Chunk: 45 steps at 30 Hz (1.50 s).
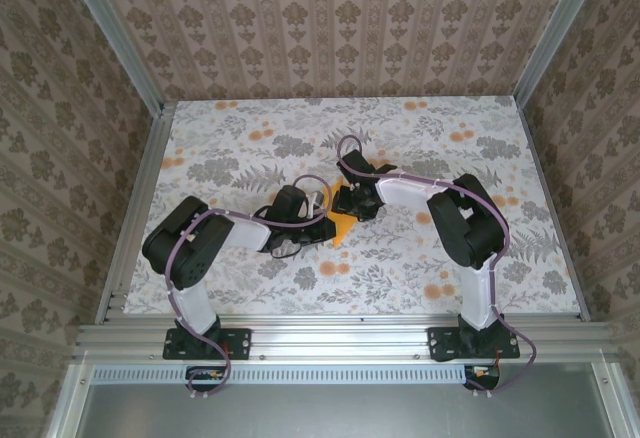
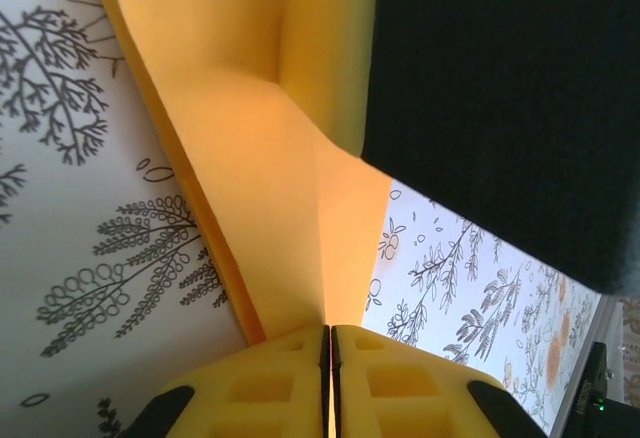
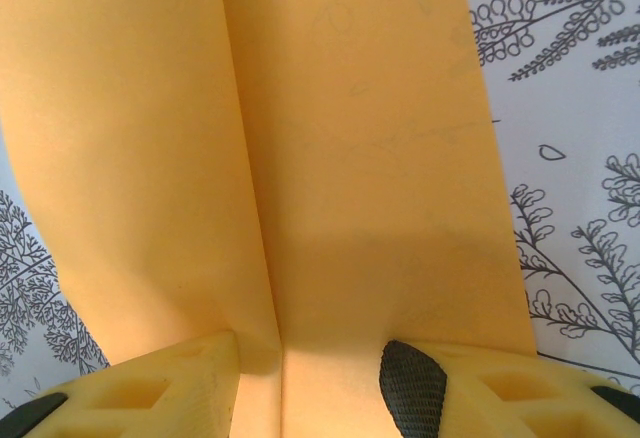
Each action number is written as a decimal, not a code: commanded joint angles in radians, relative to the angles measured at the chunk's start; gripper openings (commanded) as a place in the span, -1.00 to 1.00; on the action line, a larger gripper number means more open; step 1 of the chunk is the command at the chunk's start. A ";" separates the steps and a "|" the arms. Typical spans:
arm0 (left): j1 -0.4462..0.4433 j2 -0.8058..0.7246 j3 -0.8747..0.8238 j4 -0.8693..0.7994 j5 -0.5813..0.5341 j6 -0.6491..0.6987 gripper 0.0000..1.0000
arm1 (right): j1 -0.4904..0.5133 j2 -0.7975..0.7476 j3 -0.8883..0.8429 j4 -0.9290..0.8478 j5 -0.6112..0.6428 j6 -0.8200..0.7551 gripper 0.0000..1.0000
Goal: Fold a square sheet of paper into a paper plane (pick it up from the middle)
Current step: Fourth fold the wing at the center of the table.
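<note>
Grey floral tabletop (image 1: 400,268), damask walls (image 1: 330,18), orange paper (image 1: 343,228)

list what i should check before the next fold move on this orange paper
1. Pinch: left gripper shut on the sheet: ok.
2. Guide: right gripper jaws apart, sheet lying between its fingers: ok.
3. Fold line: crease runs straight toward the right gripper: ok.
4. Flatness: sheet flat on the table: not ok, it rises and curves near the left gripper.
5. Clearance between the grippers: cannot tell, they sit very close in the top view.
6. Edges lined up: cannot tell, the grippers cover most of the sheet.
</note>
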 commanded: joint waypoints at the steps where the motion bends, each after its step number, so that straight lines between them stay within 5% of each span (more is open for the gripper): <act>1: -0.010 0.012 0.014 -0.072 -0.012 0.041 -0.78 | -0.021 0.242 -0.121 -0.193 0.167 0.008 0.02; 18: -0.016 0.012 0.010 -0.178 -0.075 0.064 -1.00 | -0.021 0.240 -0.118 -0.194 0.164 0.009 -0.02; 23: -0.004 -0.030 -0.006 -0.105 -0.039 0.028 -0.89 | -0.021 0.250 -0.112 -0.199 0.178 0.007 -0.04; 28: 0.021 -0.123 -0.015 -0.012 -0.018 -0.031 -0.58 | -0.021 0.257 -0.110 -0.204 0.190 0.006 -0.05; 45: 0.041 -0.122 -0.030 0.021 -0.147 -0.123 -0.79 | -0.018 0.285 -0.090 -0.228 0.218 0.007 -0.03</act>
